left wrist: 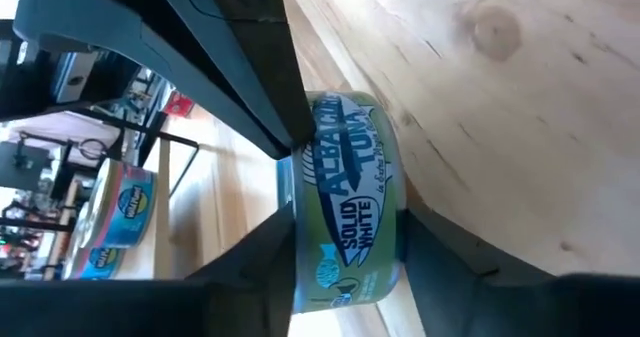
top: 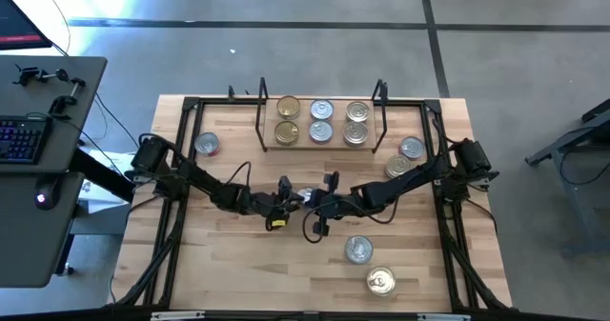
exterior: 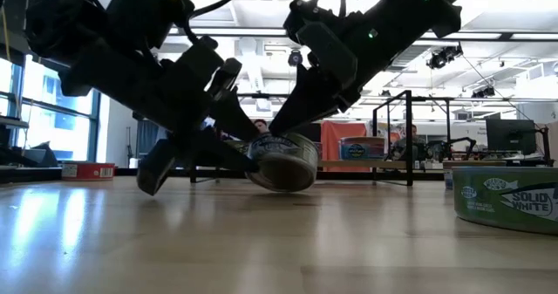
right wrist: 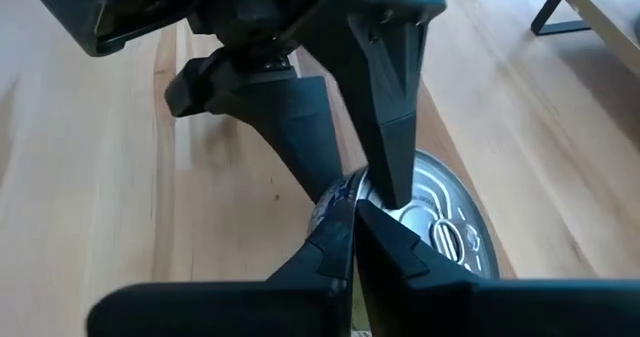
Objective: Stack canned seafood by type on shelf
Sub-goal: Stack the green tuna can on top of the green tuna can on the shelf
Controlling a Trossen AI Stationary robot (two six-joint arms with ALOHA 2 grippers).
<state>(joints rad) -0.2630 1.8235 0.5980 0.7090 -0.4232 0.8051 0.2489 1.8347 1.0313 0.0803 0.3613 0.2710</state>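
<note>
Table [top: 238, 273]: we see a light wooden top filling the middle of the high view, ringed by a black frame.
Shelf [top: 320, 146]: it sits at the upper centre of the high view, a black rod rack on a pale board, with six cans in two rows of three.
Loose cans: two lie at the right of the high view near the right arm's base [top: 406, 157], two at the lower right [top: 370, 266], and one with a reddish label at the upper left [top: 207, 146].
Left gripper [top: 286, 199]: at the centre of the high view, its fingers [left wrist: 250, 267] sit narrow against the flat faces of the tilted can [exterior: 283, 161], so we judge it is holding that can.
Right gripper [top: 320, 203]: it meets the left one at the centre, its fingers pressed fully together, tips resting on the can's lid [right wrist: 440, 222].
Tilted can: in the low view it leans on its lower edge just left of centre, touching the table; its green label reads albacore tuna.
Hedge: the arms crowd the low view, but we can see that the can is only tilted, not lifted.
Handling: we judge it rigid, dense for its size, and slippery on the metal rim.
Where to hold: across lid and base, squarely, or it may pivot out.
</note>
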